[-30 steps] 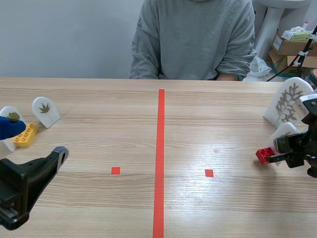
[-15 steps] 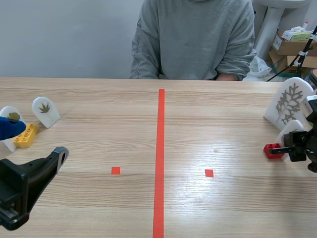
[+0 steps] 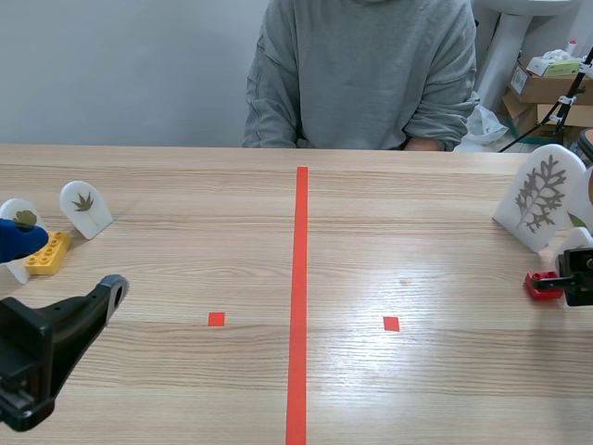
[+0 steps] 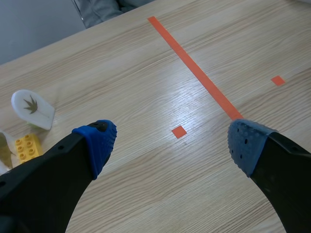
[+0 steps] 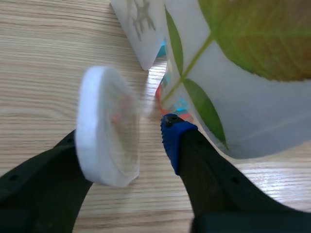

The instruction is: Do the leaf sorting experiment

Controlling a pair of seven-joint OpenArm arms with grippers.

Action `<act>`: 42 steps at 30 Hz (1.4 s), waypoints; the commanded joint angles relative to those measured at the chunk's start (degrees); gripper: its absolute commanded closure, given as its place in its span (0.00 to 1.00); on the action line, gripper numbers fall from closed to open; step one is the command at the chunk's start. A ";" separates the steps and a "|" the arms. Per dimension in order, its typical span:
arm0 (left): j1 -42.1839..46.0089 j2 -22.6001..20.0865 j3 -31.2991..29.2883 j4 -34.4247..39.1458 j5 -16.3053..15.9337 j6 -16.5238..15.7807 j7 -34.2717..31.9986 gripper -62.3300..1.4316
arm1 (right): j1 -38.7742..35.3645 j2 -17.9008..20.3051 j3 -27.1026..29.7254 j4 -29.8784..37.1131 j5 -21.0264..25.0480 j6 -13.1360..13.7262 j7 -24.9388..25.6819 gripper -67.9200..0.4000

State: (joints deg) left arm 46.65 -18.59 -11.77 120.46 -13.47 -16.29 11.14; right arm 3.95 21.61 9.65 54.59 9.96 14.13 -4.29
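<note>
At the table's right edge my right gripper [image 3: 567, 278] is opening around a small white leaf tile [image 5: 109, 128] that stands in a red brick [image 3: 540, 283]. The tile sits between the fingers in the right wrist view. Close beside that hand stand a big tile with a green leaf [image 5: 243, 73] and a tall white tile with a grey branching leaf [image 3: 542, 193]. My left gripper [image 4: 172, 141] hangs open over the left half of the table [image 3: 185, 260]. Beside it lie a yellow brick [image 3: 48, 252], a white tile with a dark leaf [image 3: 85, 206] and another tile [image 3: 13, 215].
A person in a grey sweater [image 3: 361, 74] sits across the table. An orange-red tape line [image 3: 299, 297] runs down the middle, with a small square mark on either side. Cardboard boxes [image 3: 547, 88] stand behind the table's right end.
My right gripper has moved right toward the table's edge, taking the white tile and red brick with it. The left arm has kept still.
</note>
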 commanded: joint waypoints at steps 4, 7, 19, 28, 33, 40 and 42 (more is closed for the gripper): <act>-0.15 0.00 0.11 0.24 -0.44 0.09 -0.57 0.20 | 0.63 1.07 0.48 0.50 -0.74 -0.24 0.83 0.47; -0.15 0.00 0.11 0.24 -0.44 0.09 -0.57 0.20 | 0.63 1.07 0.48 0.50 -0.79 -0.24 0.79 0.42; -0.15 0.00 0.11 0.24 -0.44 0.09 -0.59 0.20 | -2.12 1.07 1.25 1.66 -1.57 0.39 -0.26 0.18; -0.15 0.00 0.11 0.24 -0.42 0.09 -0.57 0.20 | -18.27 0.92 1.95 10.82 2.56 6.60 3.76 0.18; -0.15 0.00 0.11 0.24 -0.42 0.11 -0.57 0.20 | -30.01 0.92 4.55 24.59 5.14 11.02 3.76 0.18; -0.15 0.00 0.11 0.24 -0.42 0.13 -0.57 0.20 | -39.39 0.92 5.55 43.80 6.12 15.54 0.70 0.18; -0.15 0.00 0.11 0.24 -0.39 0.13 -0.57 0.20 | -39.50 0.92 5.55 47.54 7.41 16.65 -1.73 0.18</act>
State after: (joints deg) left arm 46.65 -18.59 -11.77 120.46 -13.47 -16.32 11.16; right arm -37.08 21.74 15.20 103.07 16.40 31.09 -5.96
